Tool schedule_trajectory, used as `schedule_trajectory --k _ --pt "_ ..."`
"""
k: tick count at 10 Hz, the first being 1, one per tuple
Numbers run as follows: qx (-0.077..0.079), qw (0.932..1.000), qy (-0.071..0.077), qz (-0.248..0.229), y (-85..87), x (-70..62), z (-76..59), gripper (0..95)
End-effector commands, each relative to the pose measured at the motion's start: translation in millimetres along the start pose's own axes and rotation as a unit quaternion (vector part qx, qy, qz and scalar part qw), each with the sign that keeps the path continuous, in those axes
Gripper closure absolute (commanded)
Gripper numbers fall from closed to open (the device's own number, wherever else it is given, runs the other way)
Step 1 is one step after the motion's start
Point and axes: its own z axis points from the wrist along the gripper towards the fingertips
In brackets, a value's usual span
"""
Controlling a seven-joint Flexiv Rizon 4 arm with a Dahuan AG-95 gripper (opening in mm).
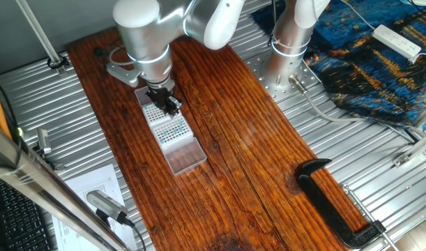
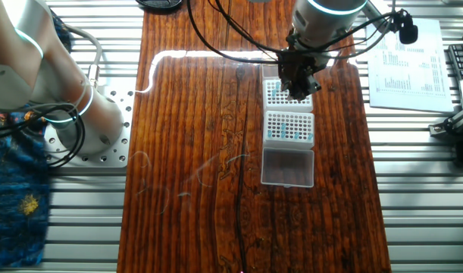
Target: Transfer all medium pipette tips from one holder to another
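1. Gripper (image 2: 298, 89) hangs over the upper rack (image 2: 286, 93), upper right – finger state I cannot tell
2. A few medium pipette tips (image 2: 289, 127) sit in the rack just below – clear lid (image 2: 287, 167) beneath

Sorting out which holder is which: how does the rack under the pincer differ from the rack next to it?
The rack under the pincer shows mostly pale, bare-looking holes; the middle rack shows a few teal dots, the medium pipette tips. The pincer partly covers the first; the second is fully visible. Both are white grids on the wooden board.
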Motion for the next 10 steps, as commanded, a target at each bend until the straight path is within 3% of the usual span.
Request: schedule_trajectory --k 1,6,10 --pt "0.000 1.0000 -0.002 0.002 0.9 -1.2 2.1 76.0" --pt "0.004 0.9997 -0.009 0.021 10.7 -6.3 18.1 76.0" --pt "0.003 0.9998 -0.008 0.020 13.4 -2.8 20.6 76.0"
